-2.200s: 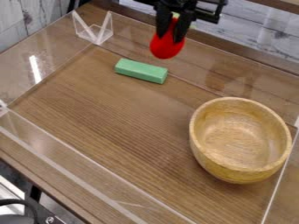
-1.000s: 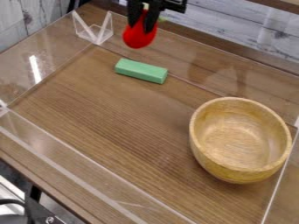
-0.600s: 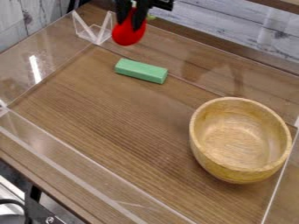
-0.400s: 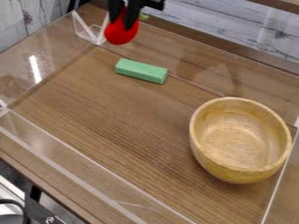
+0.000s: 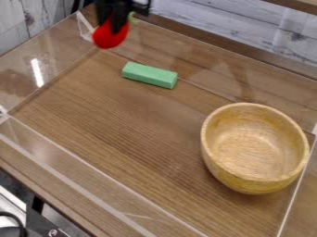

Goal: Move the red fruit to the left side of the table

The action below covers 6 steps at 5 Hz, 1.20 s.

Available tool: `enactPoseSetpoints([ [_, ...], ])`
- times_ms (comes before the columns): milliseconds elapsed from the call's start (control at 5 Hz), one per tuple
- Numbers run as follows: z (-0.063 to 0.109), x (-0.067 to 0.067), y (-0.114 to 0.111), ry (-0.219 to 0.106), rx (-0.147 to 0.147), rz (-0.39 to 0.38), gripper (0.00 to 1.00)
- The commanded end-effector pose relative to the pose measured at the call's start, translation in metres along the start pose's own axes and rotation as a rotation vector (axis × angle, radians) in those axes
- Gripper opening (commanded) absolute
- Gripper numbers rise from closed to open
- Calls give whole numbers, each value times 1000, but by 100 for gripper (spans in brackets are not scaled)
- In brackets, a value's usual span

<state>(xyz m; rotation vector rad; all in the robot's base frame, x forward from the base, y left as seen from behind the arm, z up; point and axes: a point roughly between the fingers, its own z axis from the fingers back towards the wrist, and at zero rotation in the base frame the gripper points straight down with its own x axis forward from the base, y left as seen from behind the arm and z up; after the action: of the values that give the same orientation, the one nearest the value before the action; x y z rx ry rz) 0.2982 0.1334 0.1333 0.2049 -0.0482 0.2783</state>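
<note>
Camera: gripper (image 5: 111, 20) jaws narrowly parted, clamping red fruit (image 5: 110, 34) above table (image 5: 136, 120).

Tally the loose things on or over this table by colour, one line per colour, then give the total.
Red: 1, the red fruit, held above the table's far left corner
Green: 1, the flat green block
Tan wood: 1, the wooden bowl
Total: 3
</note>
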Motion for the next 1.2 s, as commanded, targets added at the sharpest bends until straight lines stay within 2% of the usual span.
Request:
enactPoseSetpoints([
  [0, -10, 7, 31, -23, 29, 15, 0],
  [400, -37, 20, 41, 6, 59, 71, 0],
  [600, -57, 31, 66, -4, 60, 28, 0],
  [1000, -86, 32, 52, -13, 49, -43, 0],
])
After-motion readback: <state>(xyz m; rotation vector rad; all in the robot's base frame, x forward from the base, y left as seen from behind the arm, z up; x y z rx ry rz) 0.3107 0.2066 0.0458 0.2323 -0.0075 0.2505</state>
